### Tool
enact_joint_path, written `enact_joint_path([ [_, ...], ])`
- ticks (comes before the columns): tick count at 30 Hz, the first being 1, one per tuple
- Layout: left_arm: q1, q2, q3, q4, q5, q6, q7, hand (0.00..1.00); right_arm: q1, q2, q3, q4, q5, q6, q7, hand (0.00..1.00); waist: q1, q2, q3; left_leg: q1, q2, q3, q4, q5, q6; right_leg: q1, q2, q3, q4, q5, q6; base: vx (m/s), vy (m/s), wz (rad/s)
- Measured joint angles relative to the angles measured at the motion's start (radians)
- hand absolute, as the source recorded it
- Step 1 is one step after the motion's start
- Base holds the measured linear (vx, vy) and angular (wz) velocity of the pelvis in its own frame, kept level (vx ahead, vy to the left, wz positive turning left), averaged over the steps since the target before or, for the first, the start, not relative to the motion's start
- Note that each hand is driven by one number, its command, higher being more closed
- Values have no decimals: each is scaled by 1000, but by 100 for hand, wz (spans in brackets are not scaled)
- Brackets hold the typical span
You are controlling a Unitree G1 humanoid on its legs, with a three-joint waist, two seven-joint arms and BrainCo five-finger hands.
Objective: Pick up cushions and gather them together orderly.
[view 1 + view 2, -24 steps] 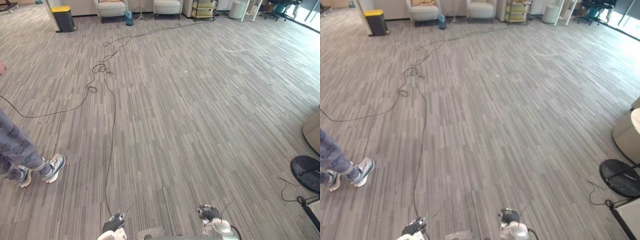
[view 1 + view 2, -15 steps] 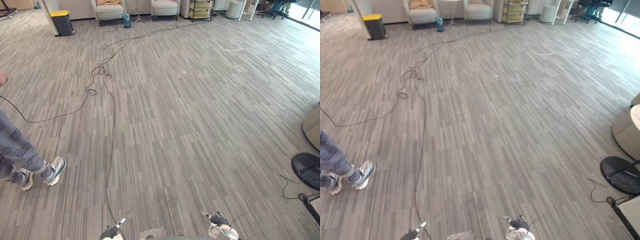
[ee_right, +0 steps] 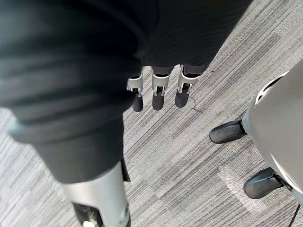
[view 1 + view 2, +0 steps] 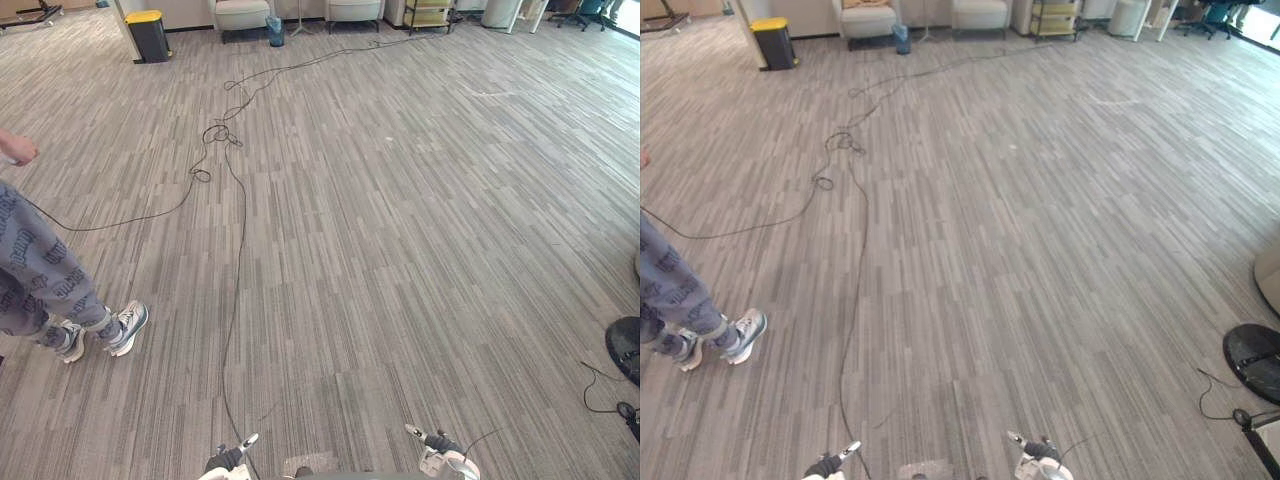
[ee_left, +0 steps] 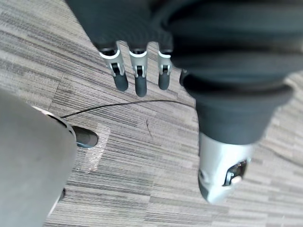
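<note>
Far across the room a tan cushion (image 4: 866, 3) lies on the seat of a light armchair (image 4: 868, 20). My left hand (image 4: 228, 461) hangs low at the bottom edge of the eye views. Its fingers (image 5: 136, 71) are straight above the carpet and hold nothing. My right hand (image 4: 438, 442) hangs the same way at the other side, and its fingers (image 3: 158, 92) are straight and empty. Both hands are far from the cushion.
A person (image 4: 40, 280) in grey trousers and sneakers stands at the left. A long black cable (image 4: 238, 260) runs over the striped carpet towards the back. A yellow-lidded bin (image 4: 150, 35), a second armchair (image 4: 355, 8) and a shelf cart (image 4: 430, 12) line the far wall. A round dark base (image 4: 628, 345) sits at the right.
The whole picture has shifted, so the camera has moved. Both hands now show lower, at the very bottom edge. The person's feet have stayed in place.
</note>
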Motion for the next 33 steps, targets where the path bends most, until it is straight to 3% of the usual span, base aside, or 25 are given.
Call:
enact_joint_path([
  [16,-45,37,-93,19,47,13,-11,0,-28,-32,0,53,39,7,18,0,-5,-7,26,-35,-16,-41,1,4,6,-21,-15,-28,8,-8,7,-18,-3,7],
  [19,-49,39,-91,14,45,14,-11,0,-32,-35,0,49,47,2,17,0,-10,-4,34,-88,-14,-41,49,-14,5,-79,-24,-28,77,-45,1,11,-7,8],
  [21,-49,35,-68,-27,33,13,-10,0,-24,-28,-1,20,56,-3,15,0,-3,-12,66,-175,4,-34,278,-125,-2,-85,-33,-39,125,-78,-5,47,-26,11],
  [22,-48,32,-56,-36,28,13,-10,0,-21,-27,-1,11,56,-4,15,0,-1,-12,70,-200,11,-26,338,-145,-10,-84,-33,-42,135,-87,-5,31,-44,12],
  [24,-49,7,1,-86,15,11,-11,0,-12,-18,7,-26,60,-5,14,0,5,-10,93,-364,73,38,727,-182,-17,-67,-33,-62,178,-132,-19,39,-27,17],
  [26,-56,6,-1,-103,-9,9,-11,0,-9,-17,18,-30,76,-7,13,0,19,-12,98,-427,122,75,866,-194,-17,-53,-32,-65,183,-156,-29,56,36,3],
  [27,-58,6,-2,-113,-14,8,-11,0,-4,-20,31,-30,76,-7,7,0,25,-11,96,-453,167,119,884,-224,-5,-37,-33,-68,179,-167,-30,145,63,8],
  [28,-56,7,-3,-118,-23,6,-13,0,-4,-20,36,-32,76,-5,5,0,26,-13,97,-472,197,154,819,-232,-16,-25,-46,-71,175,-178,-18,178,70,11],
  [29,-57,6,-3,-118,-25,5,-14,0,-4,-20,36,-34,76,-4,4,0,26,-13,97,-477,198,155,784,-229,-18,-22,-51,-72,175,-181,-14,221,112,9],
  [31,-59,4,-4,-120,-34,-4,-16,0,-6,-19,33,-46,75,-4,4,0,37,-14,95,-492,186,153,562,-168,-28,-14,-86,-67,161,-195,10,359,267,-7],
  [32,-58,-3,-5,-121,-35,-8,-14,0,-6,-17,31,-53,75,-4,4,0,45,-18,89,-495,165,149,466,-51,-37,-2,-107,-50,131,-205,26,345,275,-13],
  [33,-52,-3,-4,-120,-35,-8,-14,0,-5,-17,31,-55,75,-4,5,0,46,-21,81,-492,154,150,464,-32,-28,-1,-115,-45,122,-208,31,513,334,-13],
])
